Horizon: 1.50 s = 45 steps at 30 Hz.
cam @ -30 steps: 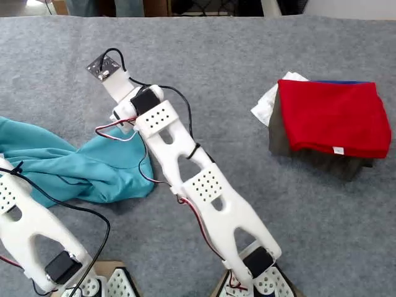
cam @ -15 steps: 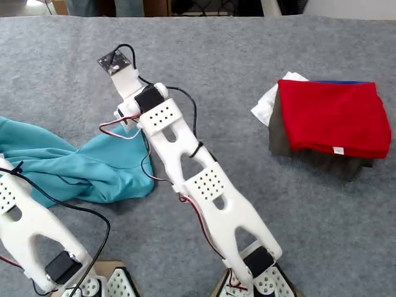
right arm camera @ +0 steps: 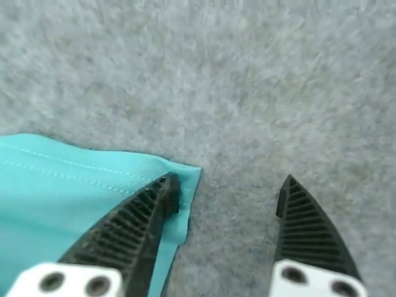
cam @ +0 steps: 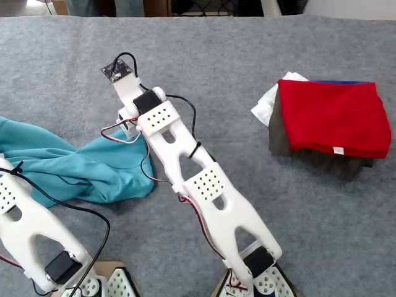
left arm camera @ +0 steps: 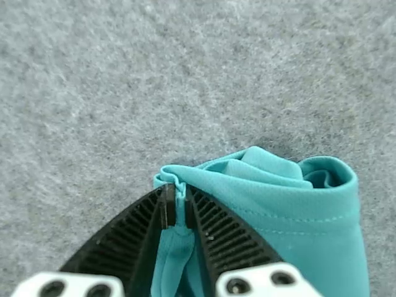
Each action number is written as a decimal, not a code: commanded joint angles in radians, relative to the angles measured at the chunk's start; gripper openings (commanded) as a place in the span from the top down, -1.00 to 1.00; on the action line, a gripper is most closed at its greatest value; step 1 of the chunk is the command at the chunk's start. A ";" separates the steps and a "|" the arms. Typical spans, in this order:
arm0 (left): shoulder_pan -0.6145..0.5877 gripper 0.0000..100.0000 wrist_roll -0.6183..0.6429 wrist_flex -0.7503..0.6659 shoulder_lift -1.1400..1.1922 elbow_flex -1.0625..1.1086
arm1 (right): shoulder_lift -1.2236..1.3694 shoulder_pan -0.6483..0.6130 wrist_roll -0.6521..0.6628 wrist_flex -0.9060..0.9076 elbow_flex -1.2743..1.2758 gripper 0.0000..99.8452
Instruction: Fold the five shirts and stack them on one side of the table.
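The left gripper (left arm camera: 176,205) is pinched tight on a fold of the teal shirt (left arm camera: 291,204), and the right gripper (right arm camera: 229,189) is spread wide.
The right arm (cam: 185,167) lies extended low across the teal shirt's edge. One finger is over its hemmed corner and the other is over the grey table (cam: 247,55) just beside it. The folded stack (cam: 309,158), red shirt (cam: 334,117) on top, sits well apart from the teal shirt.

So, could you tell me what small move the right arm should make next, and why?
Probably nudge the right gripper sideways over the corner of the teal shirt, then close. It is open, with one finger at the shirt's corner and the other over bare table, so closing now might miss the cloth. The left gripper is shut on another fold.
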 commanded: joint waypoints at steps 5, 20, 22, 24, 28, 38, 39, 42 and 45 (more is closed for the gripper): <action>0.001 0.94 -0.009 -0.015 -0.015 -0.002 | -0.064 0.012 -0.005 0.098 -0.194 0.46; 0.002 0.94 -0.009 -0.015 -0.015 -0.002 | 0.031 -0.063 -0.008 0.081 -0.179 0.46; 0.002 0.94 -0.009 -0.015 -0.015 -0.002 | 0.045 -0.071 -0.008 0.083 -0.179 0.46; 0.002 0.94 -0.009 -0.015 -0.015 -0.002 | 0.062 -0.075 -0.008 0.084 -0.179 0.46; 0.002 0.94 -0.009 -0.015 -0.015 -0.002 | 0.082 -0.072 -0.008 0.084 -0.179 0.46; 0.002 0.94 -0.009 -0.015 -0.015 -0.002 | 0.082 -0.072 -0.005 0.083 -0.180 0.46; 0.002 0.94 -0.009 -0.015 -0.015 -0.002 | 0.082 -0.072 -0.006 0.083 -0.180 0.46; 0.002 0.94 -0.009 -0.015 -0.015 -0.002 | 0.085 -0.072 -0.008 0.083 -0.183 0.60; 0.002 0.94 -0.009 -0.015 -0.015 -0.002 | 0.085 -0.072 -0.002 0.074 -0.182 0.86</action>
